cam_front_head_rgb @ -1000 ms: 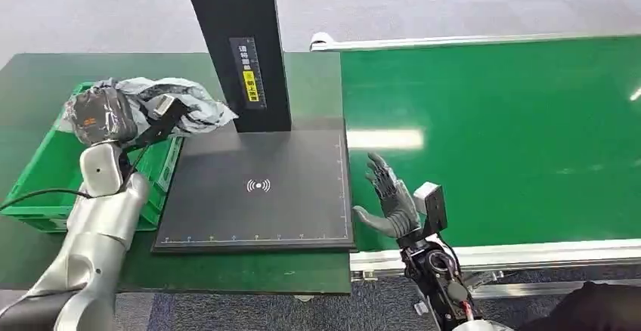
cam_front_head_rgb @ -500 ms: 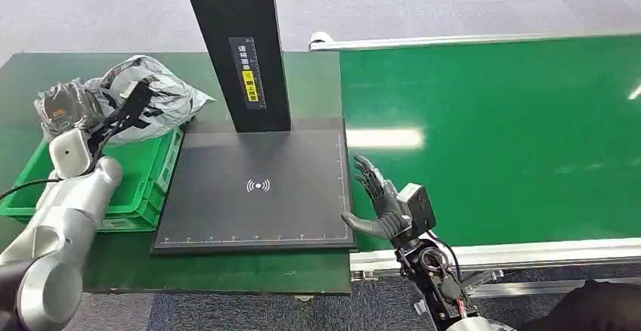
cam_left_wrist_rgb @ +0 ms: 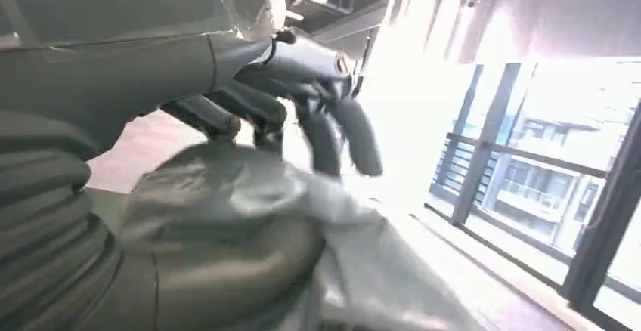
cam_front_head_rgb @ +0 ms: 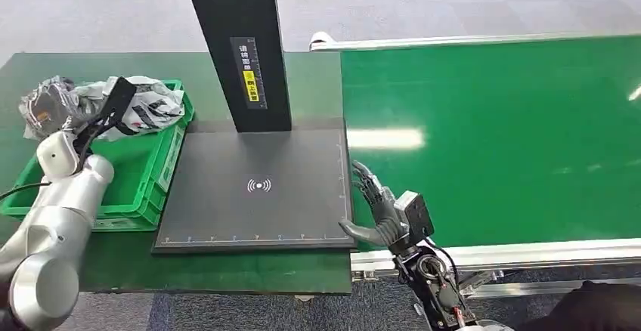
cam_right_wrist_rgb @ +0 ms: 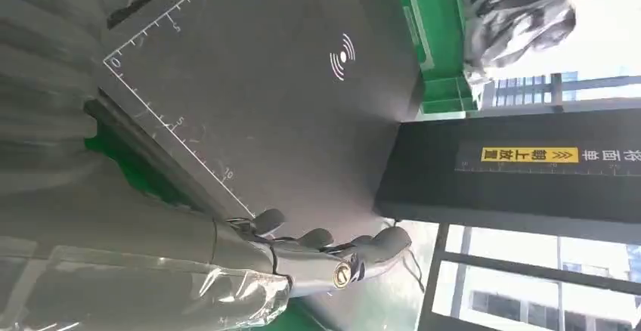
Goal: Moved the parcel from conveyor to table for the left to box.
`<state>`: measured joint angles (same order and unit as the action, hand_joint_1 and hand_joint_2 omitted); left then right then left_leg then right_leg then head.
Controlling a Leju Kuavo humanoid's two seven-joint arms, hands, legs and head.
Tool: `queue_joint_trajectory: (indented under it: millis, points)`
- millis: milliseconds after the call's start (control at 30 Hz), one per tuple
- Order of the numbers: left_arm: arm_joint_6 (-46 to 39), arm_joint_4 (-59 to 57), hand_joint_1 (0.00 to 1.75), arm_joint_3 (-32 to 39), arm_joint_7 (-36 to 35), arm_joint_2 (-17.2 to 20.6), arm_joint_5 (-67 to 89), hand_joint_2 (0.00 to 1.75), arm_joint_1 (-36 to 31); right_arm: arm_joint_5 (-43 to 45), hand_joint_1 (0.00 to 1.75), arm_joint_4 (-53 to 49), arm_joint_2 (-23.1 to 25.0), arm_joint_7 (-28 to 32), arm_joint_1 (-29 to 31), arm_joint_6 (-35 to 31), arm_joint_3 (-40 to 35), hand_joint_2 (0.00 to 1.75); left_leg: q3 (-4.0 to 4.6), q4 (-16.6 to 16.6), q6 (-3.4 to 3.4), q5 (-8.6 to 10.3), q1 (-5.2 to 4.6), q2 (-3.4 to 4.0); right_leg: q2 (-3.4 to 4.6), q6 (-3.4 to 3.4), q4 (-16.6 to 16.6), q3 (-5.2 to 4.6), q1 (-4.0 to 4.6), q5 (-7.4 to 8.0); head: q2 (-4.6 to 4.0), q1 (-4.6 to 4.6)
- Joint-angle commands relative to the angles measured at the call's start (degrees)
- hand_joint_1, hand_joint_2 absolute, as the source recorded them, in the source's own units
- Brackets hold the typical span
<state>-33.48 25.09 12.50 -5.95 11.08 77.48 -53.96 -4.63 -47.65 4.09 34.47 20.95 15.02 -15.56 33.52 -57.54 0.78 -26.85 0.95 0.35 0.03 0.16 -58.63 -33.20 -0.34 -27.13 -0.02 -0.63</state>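
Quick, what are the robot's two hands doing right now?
Left hand: letting go of the grey parcel over the green box.
Right hand: open, holding nothing.

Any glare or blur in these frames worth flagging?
Head view: sharp overall, with a bright ceiling-light reflection on the green conveyor. Left wrist view: motion-blurred, the window area blown out behind the left hand and the grey parcel. Right wrist view: the black pad is crisp; the window behind it is overexposed.

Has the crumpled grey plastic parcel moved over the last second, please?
Yes. The crumpled grey plastic parcel, now being let go by the left hand, moved leftward, away from the black upright post.
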Motion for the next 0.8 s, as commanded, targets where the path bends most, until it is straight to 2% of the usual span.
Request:
queue_joint_trajectory:
  millis: [33,200,300,467,533,567,700,733,800]
  points:
    - [3.2,-3.6,0.0,-1.2,0.5,-2.2,-0.3,1.75,-2.9,-0.7,0.0,1.3,0.2,0.1,1.2,0.0,1.0,1.75,0.02,0.0,-0.02,0.01,0.02,-0.13,-0.12,-0.01,0.0,0.01,0.02,-0.02,0.0,0.0]
    - [2.9,-2.9,0.0,-1.7,2.2,-4.0,-1.6,1.75,-2.0,-0.8,0.0,1.8,0.1,0.0,1.7,0.5,1.6,1.75,0.02,0.0,-0.06,0.05,-0.01,-0.22,-0.19,0.03,0.0,0.03,0.0,-0.01,0.0,-0.02]
    - [4.9,-2.3,0.0,1.8,7.1,-4.5,-8.7,1.75,-2.0,-1.3,0.0,1.5,0.1,0.2,1.6,0.5,1.6,1.75,0.02,0.0,-0.06,0.01,0.0,-0.13,-0.09,0.03,0.0,0.03,0.01,0.0,0.0,-0.02]
    - [5.1,-2.3,0.0,1.8,7.3,-4.4,-8.9,1.75,-2.1,-1.3,0.0,1.4,0.0,0.2,1.6,0.5,1.6,1.75,0.01,0.1,-0.06,0.05,-0.01,-0.2,-0.16,0.02,0.1,0.06,0.0,0.0,0.0,-0.02]
    - [0.0,-0.4,0.0,2.4,10.8,-4.5,-12.3,1.75,-1.1,-1.3,0.0,0.9,0.0,0.2,1.2,0.5,1.9,1.75,0.02,0.0,-0.04,0.02,0.0,-0.13,-0.07,0.01,0.0,0.03,0.01,0.0,0.0,0.0]
    - [-4.9,2.9,0.0,4.2,18.5,-5.2,-19.2,1.75,0.5,-1.3,0.0,0.0,-0.2,-0.1,0.7,0.5,1.8,1.75,0.0,0.0,-0.06,0.03,0.0,-0.16,-0.09,0.01,0.1,0.06,0.01,0.01,0.0,0.0]
    - [-6.4,3.5,0.0,4.2,20.4,-5.2,-20.6,1.75,0.8,-1.3,0.0,-0.1,-0.3,-0.2,0.6,0.4,1.8,1.75,-0.01,0.1,-0.06,0.04,0.0,-0.16,-0.09,0.01,0.1,0.06,0.01,0.01,0.0,0.0]
    - [-5.9,23.6,0.0,8.7,45.9,-11.4,-45.4,1.75,10.6,1.3,0.0,-0.1,-1.2,-0.6,0.8,2.0,1.6,1.75,-0.02,0.1,-0.05,0.01,-0.01,-0.07,-0.02,0.02,0.1,0.04,0.0,0.01,0.0,0.0]
    - [-2.9,31.3,0.0,2.3,45.9,-11.6,-56.5,1.75,15.7,1.4,0.0,-0.1,-1.7,-0.2,1.0,1.2,1.5,1.75,-0.1,0.1,-0.08,0.02,-0.08,-0.15,-0.12,0.06,0.1,0.13,-0.07,-0.03,0.0,-0.04]
